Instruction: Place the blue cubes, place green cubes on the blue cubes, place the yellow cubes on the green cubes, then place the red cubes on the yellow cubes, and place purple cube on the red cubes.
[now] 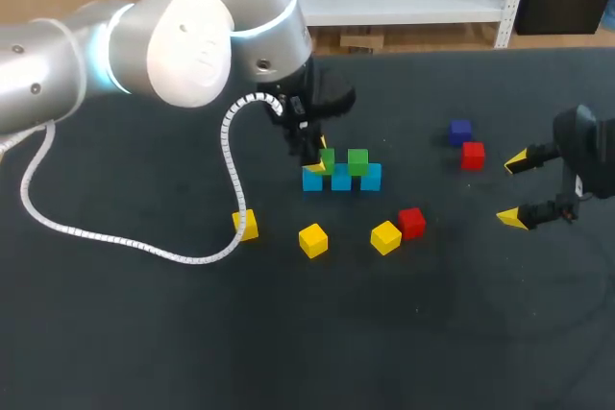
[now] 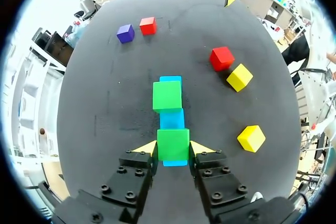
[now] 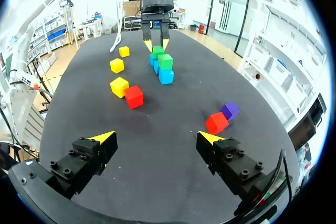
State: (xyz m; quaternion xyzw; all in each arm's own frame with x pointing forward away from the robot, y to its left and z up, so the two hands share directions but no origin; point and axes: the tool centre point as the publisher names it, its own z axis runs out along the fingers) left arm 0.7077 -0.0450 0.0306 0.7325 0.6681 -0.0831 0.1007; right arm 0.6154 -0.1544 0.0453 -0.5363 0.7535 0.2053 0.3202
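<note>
Left gripper (image 2: pixel 173 148), held nearly upright over the table's middle, is clamped on the left green cube (image 2: pixel 173 141), which is seated on the blue cubes (image 2: pixel 172 119) beside the other green cube (image 2: pixel 167 96) and is best released gently, then cleared straight upward, while the right gripper (image 1: pixel 514 189) is held wide apart, empty, at the right.

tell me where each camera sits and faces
Head: above and behind, looking down on black table; left arm, right pincer show.
Left wrist: on left arm, looking along left pincer, shut on nearest green cube.
Right wrist: on right arm, looking past open right pincer toward left arm.
All share the blue cubes.
</note>
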